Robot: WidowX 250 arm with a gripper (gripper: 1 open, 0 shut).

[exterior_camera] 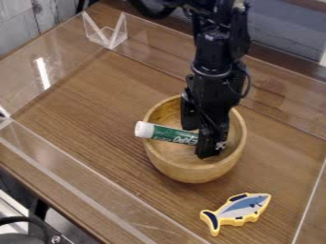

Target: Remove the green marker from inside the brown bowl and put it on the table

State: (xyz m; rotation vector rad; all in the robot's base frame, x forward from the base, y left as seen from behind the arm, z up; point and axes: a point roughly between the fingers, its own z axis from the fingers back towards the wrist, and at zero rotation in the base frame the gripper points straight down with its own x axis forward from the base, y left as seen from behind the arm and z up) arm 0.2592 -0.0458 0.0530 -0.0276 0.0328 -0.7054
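Observation:
The green marker (pixel 170 134) lies across the inside of the brown bowl (pixel 192 166), its white cap end toward the left rim. The bowl sits on the dark wood table (pixel 102 95). My black gripper (pixel 205 136) points straight down into the bowl, open, with its fingers straddling the marker's right half. The front finger (pixel 209 139) hides the marker's right end. I cannot tell whether the fingers touch the marker.
A blue-and-yellow fish toy (pixel 237 211) lies on the table in front of the bowl to the right. Low clear acrylic walls (pixel 76 176) run round the table's edges, and a clear acrylic stand (pixel 106 29) sits at the back left.

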